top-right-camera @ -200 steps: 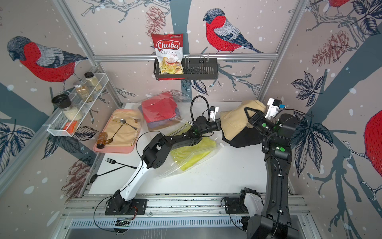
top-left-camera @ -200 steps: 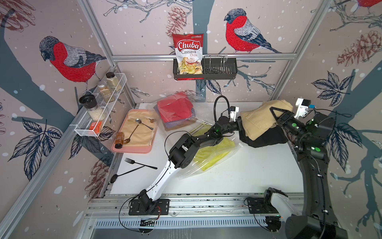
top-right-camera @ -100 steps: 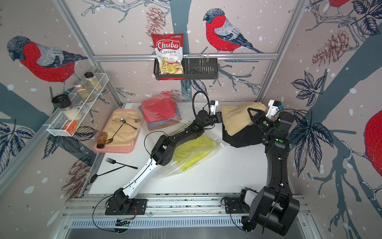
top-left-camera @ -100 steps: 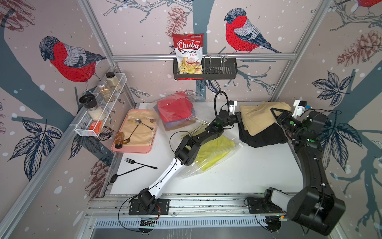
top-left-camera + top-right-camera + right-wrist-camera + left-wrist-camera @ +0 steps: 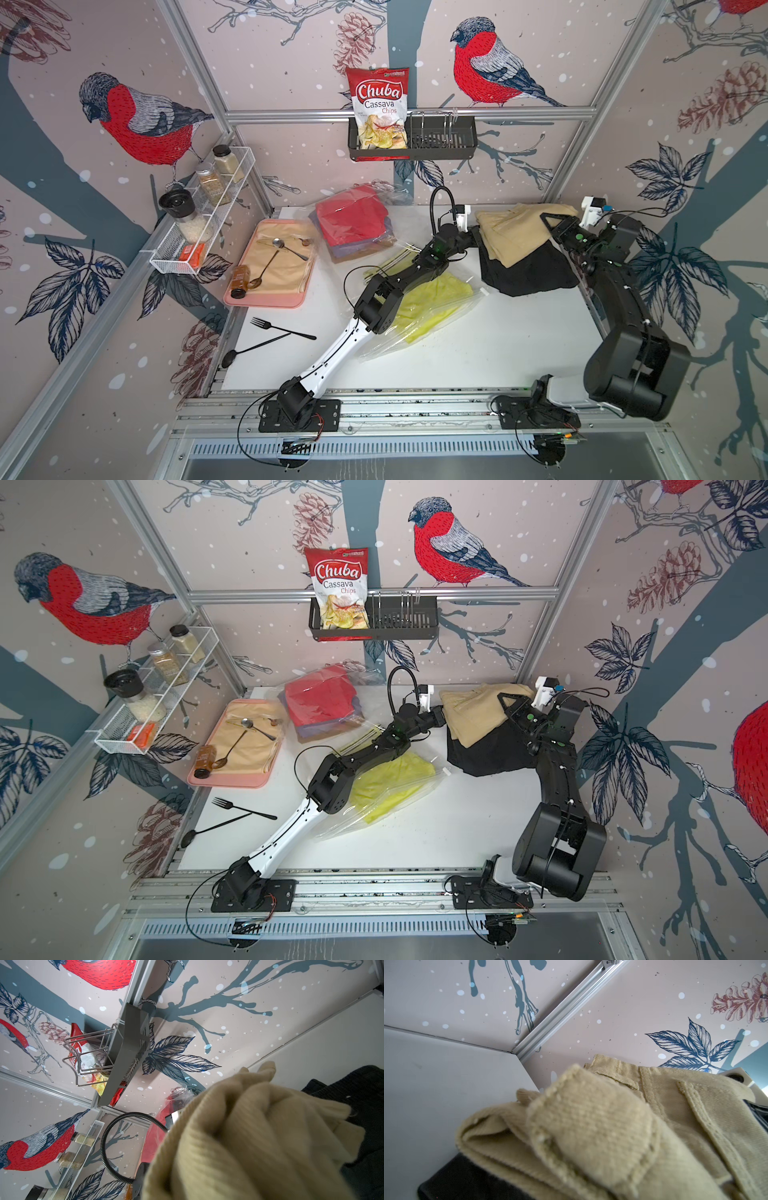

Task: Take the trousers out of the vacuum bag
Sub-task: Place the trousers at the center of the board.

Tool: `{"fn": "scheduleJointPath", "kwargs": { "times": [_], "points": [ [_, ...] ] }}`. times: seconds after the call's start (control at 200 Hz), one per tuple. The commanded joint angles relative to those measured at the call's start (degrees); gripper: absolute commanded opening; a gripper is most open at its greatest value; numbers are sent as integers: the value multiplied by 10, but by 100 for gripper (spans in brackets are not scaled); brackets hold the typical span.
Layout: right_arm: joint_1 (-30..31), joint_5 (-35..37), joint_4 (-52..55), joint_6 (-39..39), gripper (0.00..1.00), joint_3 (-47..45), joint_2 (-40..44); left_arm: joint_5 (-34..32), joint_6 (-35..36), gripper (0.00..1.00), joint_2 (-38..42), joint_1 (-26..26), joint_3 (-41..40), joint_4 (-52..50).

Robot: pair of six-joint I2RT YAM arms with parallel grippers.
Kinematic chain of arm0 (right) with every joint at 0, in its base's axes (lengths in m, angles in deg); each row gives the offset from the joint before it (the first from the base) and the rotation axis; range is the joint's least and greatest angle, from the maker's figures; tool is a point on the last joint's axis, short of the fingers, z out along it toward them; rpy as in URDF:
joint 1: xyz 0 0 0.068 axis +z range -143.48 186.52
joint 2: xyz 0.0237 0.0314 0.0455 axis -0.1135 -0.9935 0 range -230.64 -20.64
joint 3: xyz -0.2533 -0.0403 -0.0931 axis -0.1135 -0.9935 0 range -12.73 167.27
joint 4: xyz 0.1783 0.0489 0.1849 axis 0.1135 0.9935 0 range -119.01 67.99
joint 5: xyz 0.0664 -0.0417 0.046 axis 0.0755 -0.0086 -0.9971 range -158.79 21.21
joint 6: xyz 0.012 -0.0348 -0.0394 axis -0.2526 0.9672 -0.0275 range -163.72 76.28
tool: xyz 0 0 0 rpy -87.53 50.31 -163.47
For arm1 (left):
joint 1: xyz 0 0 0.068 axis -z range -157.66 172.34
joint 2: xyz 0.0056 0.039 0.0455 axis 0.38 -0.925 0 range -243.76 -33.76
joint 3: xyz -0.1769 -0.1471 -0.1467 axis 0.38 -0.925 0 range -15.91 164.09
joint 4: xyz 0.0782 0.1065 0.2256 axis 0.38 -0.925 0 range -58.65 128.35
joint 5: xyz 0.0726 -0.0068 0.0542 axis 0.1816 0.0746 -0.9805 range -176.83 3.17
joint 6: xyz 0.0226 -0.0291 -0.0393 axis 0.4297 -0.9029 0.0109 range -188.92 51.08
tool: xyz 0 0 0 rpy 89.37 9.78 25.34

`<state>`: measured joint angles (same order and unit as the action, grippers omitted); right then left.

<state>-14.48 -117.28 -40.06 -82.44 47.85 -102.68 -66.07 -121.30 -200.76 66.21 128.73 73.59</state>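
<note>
Well, from the left: red trousers [image 5: 351, 216] lie under clear plastic at the back, and yellow trousers [image 5: 432, 299] sit inside the vacuum bag [image 5: 399, 336] in the middle of the tabletop [image 5: 478, 357]. The left tool [image 5: 478, 237] is pressed together on one edge of the tan trousers [image 5: 515, 237], which are outside the bag and draped over the black trousers [image 5: 532, 274]. The right tool [image 5: 550, 226] pinches their opposite edge.

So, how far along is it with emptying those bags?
Done: black trousers lie out on the table. In hand: both the left hand and right hand grip the tan trousers lying on them. Still to do: yellow trousers in one clear bag, and the red pile in a second bag.
</note>
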Motion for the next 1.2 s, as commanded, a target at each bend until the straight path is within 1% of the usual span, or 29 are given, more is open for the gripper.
{"fn": "scheduleJointPath", "kwargs": {
  "times": [0.0, 0.07, 0.275, 0.445, 0.54, 0.71, 0.765, 0.91, 0.995, 1.03, 1.101, 1.126, 1.196],
  "points": [
    [1, 6, -73, 19, 0, 24, -23, -22, 23, 9, -1, -5, 6, 11],
    [4, 18, -77, 28, 0, 36, -35, -24, 25, 12, -4, -6, 6, 13],
    [25, 51, -54, 65, 0, 77, -70, -28, 25, 14, -15, -8, 8, 15],
    [38, 111, -32, 101, 0, 77, -92, -15, 17, 14, -14, -15, -8, 16],
    [39, 114, -37, 96, 0, 67, -103, 0, 0, 13, -8, -23, -33, 31],
    [39, 117, -40, 84, 0, 45, -92, 39, -16, 11, 14, -28, -68, 42],
    [39, 117, -37, 76, 0, 45, -90, 58, -26, 11, 31, -27, -100, 64],
    [39, 123, -29, 68, 0, 39, -86, 74, -57, 24, 120, -23, -266, 161],
    [39, 124, -26, 63, 0, 36, -90, 82, -62, 35, 169, -19, -348, 197],
    [39, 121, -28, 60, 0, 35, -92, 87, -56, 40, 187, -16, -371, 200],
    [39, 114, -36, 52, 0, 30, -95, 99, -29, 56, 215, -7, -401, 182],
    [39, 112, -39, 49, 0, 29, -96, 103, -15, 59, 223, -3, -407, 172],
    [39, 105, -48, 42, 0, 26, -98, 117, 15, 64, 237, 10, -416, 152]
  ]
}}
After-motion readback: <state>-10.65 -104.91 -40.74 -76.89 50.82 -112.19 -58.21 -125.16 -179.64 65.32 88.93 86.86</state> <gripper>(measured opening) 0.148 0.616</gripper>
